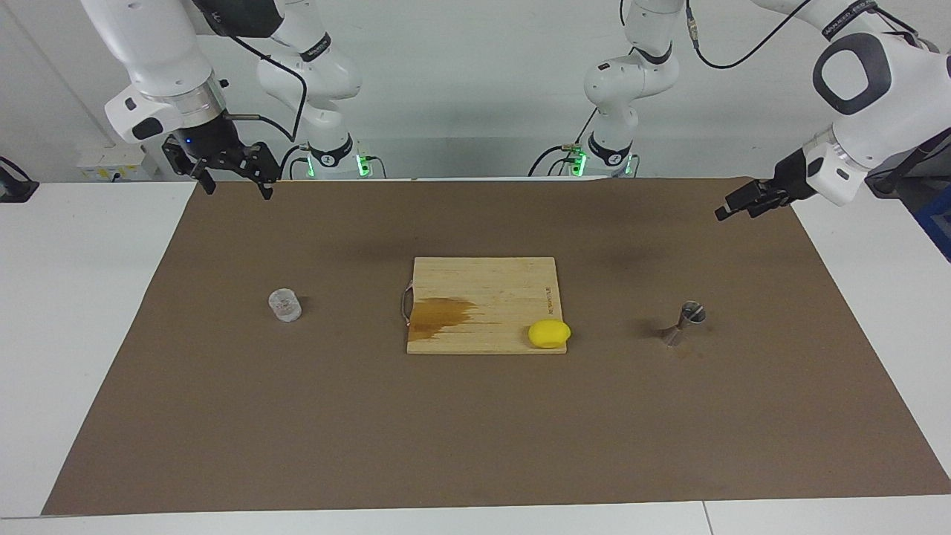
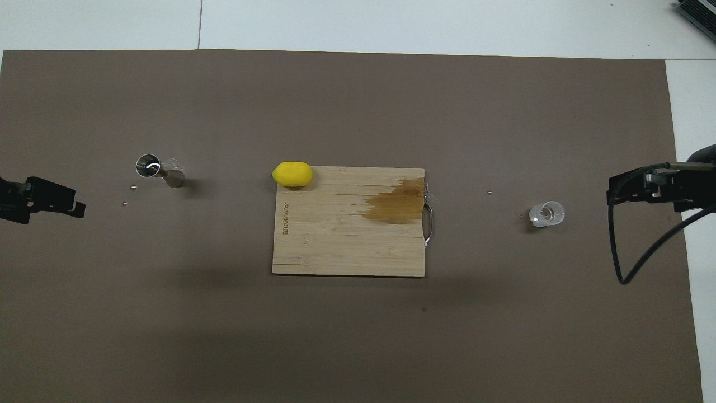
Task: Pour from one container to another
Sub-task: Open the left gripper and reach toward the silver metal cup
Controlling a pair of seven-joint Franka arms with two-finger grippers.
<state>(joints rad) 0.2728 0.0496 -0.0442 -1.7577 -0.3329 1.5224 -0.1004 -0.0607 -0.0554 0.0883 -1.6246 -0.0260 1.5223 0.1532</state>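
A small clear glass tumbler (image 1: 285, 305) is seen upright toward the right arm's end of the mat; an hourglass-shaped steel jigger (image 1: 684, 323) stands toward the left arm's end.

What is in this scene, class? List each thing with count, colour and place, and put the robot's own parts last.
Mat: one, brown, covering the table.
Cutting board: one, pale wood with a dark stain, mid-mat.
Lemon: one, yellow, on the board's corner toward the left arm's end.
Glass tumbler: one, clear, upright toward the right arm's end.
Jigger: one, silver, upright toward the left arm's end.
Right gripper: one, black, open, raised over the mat's edge.
Left gripper: one, black, open, raised over the mat's edge.
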